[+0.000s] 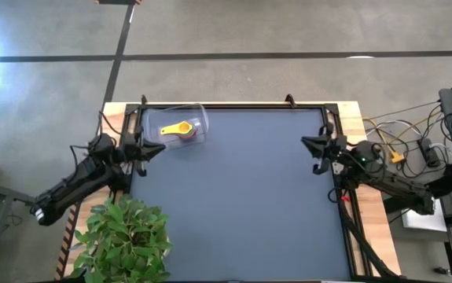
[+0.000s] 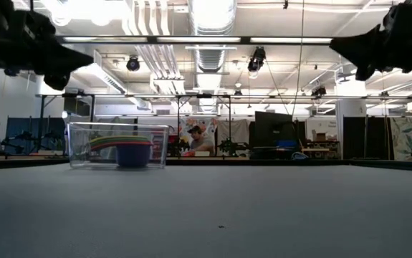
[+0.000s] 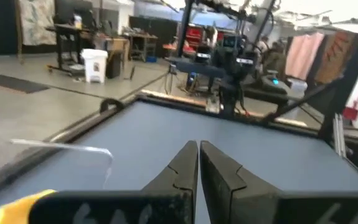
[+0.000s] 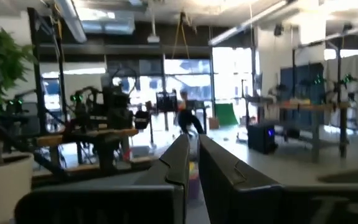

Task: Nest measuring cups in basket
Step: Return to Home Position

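The clear basket (image 1: 183, 126) stands on its flat bottom at the table's far left corner. The measuring cups sit nested inside it, with a yellow one (image 1: 177, 129) on top; the low view shows the stack (image 2: 123, 147) ending in a blue cup at the bottom. My left gripper (image 1: 161, 147) hovers shut at the table's left edge, just near of the basket, holding nothing. Its wrist view shows the shut fingers (image 3: 197, 155), the basket's rim (image 3: 60, 147) and the yellow cup (image 3: 23, 205). My right gripper (image 1: 304, 141) hovers shut and holding nothing at the right edge, also shown shut in its wrist view (image 4: 193, 146).
A potted green plant (image 1: 123, 236) stands off the table's near left corner, beside my left arm. A dark raised frame (image 1: 233, 106) borders the blue-grey table top. Cables and gear (image 1: 414, 149) lie off the right side.
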Available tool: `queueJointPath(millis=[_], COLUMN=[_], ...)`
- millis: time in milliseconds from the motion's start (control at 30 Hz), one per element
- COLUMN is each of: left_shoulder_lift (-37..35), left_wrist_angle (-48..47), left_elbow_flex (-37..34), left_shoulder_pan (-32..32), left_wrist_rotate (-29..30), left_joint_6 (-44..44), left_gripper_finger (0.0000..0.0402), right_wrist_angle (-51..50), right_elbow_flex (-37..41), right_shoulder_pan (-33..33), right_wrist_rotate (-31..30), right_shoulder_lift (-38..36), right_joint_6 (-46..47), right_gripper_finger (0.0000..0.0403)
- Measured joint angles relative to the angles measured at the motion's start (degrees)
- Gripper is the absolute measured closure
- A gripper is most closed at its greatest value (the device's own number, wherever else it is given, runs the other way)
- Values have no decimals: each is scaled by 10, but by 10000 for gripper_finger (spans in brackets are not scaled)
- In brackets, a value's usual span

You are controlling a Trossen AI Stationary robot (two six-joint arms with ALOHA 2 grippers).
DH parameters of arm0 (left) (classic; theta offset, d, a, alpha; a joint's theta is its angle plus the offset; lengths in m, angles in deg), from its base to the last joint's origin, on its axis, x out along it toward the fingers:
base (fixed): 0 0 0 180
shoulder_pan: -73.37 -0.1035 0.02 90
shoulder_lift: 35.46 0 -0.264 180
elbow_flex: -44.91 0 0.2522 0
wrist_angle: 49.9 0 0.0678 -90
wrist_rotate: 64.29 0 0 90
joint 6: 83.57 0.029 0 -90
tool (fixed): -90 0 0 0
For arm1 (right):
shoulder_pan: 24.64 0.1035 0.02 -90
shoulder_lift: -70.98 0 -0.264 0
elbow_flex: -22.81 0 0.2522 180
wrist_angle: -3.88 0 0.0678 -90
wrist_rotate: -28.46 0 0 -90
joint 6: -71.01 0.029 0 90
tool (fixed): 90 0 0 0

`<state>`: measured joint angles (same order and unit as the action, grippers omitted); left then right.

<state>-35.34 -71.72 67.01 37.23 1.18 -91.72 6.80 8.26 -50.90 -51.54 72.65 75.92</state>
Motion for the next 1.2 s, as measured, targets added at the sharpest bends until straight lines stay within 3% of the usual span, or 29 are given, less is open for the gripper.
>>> queueJointPath(millis=[233,333,533,767,1200], left_shoulder_lift=[0,-1,0,1,1], left_wrist_angle=[96,145,145,139,140], left_elbow_flex=[-65,-78,-77,-77,-77], left_shoulder_pan=[0,0,0,0,0], left_wrist_rotate=[-38,-42,-49,-47,-45], left_joint_6=[-1,-28,-49,-149,-153], left_gripper_finger=[402,402,402,401,401], right_wrist_angle=[-54,-71,-123,-147,-147], right_elbow_flex=[0,0,1,1,0], right_shoulder_pan=[0,0,0,0,0], right_wrist_rotate=[-15,-79,-174,-175,-175], right_shoulder_lift=[0,0,0,4,4], right_joint_6=[-10,-5,18,7,5], right_gripper_finger=[381,381,381,381,381])
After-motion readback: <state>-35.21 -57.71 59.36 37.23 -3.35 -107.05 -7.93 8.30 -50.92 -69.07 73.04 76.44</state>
